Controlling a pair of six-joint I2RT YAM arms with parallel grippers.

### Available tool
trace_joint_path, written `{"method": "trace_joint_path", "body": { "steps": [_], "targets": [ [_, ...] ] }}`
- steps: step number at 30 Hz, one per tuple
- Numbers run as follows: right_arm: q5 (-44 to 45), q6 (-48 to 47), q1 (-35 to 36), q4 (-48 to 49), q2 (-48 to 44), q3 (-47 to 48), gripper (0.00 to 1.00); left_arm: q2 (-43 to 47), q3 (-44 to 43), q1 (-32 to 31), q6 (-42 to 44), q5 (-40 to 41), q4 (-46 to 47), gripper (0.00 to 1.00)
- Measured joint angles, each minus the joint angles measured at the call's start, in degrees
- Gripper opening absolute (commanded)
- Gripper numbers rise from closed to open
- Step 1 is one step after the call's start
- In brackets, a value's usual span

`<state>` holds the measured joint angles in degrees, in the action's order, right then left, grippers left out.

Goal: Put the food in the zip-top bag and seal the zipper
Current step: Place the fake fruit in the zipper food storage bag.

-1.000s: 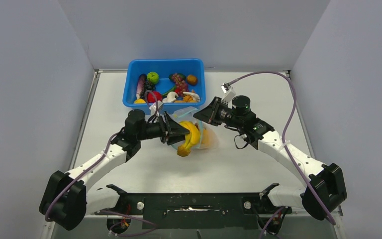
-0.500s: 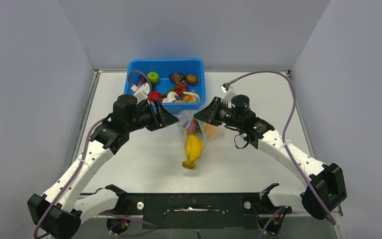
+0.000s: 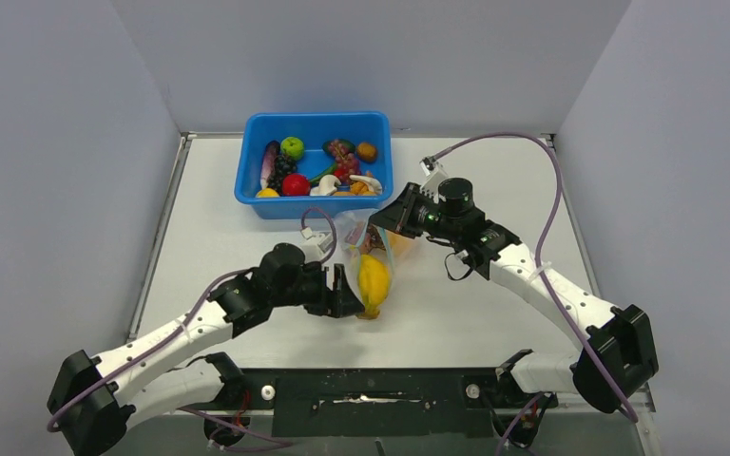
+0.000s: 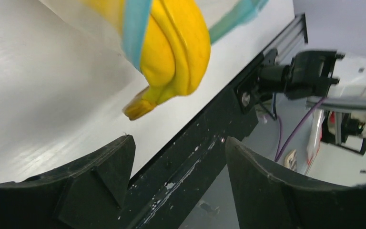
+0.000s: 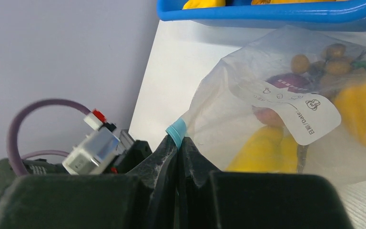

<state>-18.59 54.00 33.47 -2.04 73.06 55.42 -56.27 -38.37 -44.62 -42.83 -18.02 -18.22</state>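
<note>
The clear zip-top bag (image 3: pixel 366 249) hangs lifted by one corner of its mouth. My right gripper (image 3: pixel 378 221) is shut on the end of the teal zipper (image 5: pixel 176 128). A yellow banana bunch (image 3: pixel 373 281) sits half inside the bag (image 5: pixel 267 90), with its stem end sticking out below the zipper strip (image 4: pixel 134 24). Dark grapes and an orange piece show through the plastic. My left gripper (image 3: pixel 346 294) is open just left of the banana's (image 4: pixel 171 43) lower end, touching nothing; its jaws (image 4: pixel 178 160) stand wide apart.
A rigid blue tub (image 3: pixel 316 163) at the back holds more food: a green apple (image 3: pixel 292 147), a red piece, grapes and others. The black base rail (image 3: pixel 371 388) runs along the near table edge. Grey walls close in both sides.
A second ago my left gripper held the banana at the bag's mouth. It let go, swung back toward the tub, then came down low beside the banana, jaws wider. The banana now hangs straighter.
</note>
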Motion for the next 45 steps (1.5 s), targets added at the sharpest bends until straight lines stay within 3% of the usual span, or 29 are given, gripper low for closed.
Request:
{"method": "trace_joint_path", "body": {
  "steps": [4, 11, 26, 29, 33, 37, 40, 45],
  "targets": [
    [0.1, 0.0, 0.0, -0.2, 0.0, 0.7, 0.00, 1.8, 6.9, -3.7, 0.4, 0.1, 7.6, 0.77],
    [0.1, 0.1, 0.0, -0.2, 0.0, 0.9, 0.00, 1.0, 12.1, -3.8, 4.6, 4.2, 16.5, 0.79],
    [0.1, 0.5, -0.1, -0.2, 0.0, 1.0, 0.00, -8.5, 19.3, -4.9, 4.5, 1.5, 39.2, 0.79],
    [0.1, 0.5, -0.1, -0.2, 0.0, 1.0, 0.00, -11.0, 19.5, -5.5, 4.2, 1.1, 42.5, 0.67],
    [0.1, 0.5, -0.1, -0.2, 0.0, 1.0, 0.00, -12.2, 19.5, -6.2, 3.5, 1.0, 44.9, 0.35],
    [0.1, 0.4, -0.1, -0.2, 0.0, 1.0, 0.00, -8.1, 19.5, -6.7, 2.1, 1.7, 44.5, 0.15],
    [-0.1, 0.1, -0.1, -0.2, 0.0, 1.0, 0.00, -0.9, 18.3, -6.8, -0.3, 4.2, 41.7, 0.08],
    [-0.5, -1.6, 0.5, -0.2, 0.0, 1.0, 0.00, 0.8, 6.8, -6.2, -4.2, 8.4, 31.6, 0.08]
  ]
}}
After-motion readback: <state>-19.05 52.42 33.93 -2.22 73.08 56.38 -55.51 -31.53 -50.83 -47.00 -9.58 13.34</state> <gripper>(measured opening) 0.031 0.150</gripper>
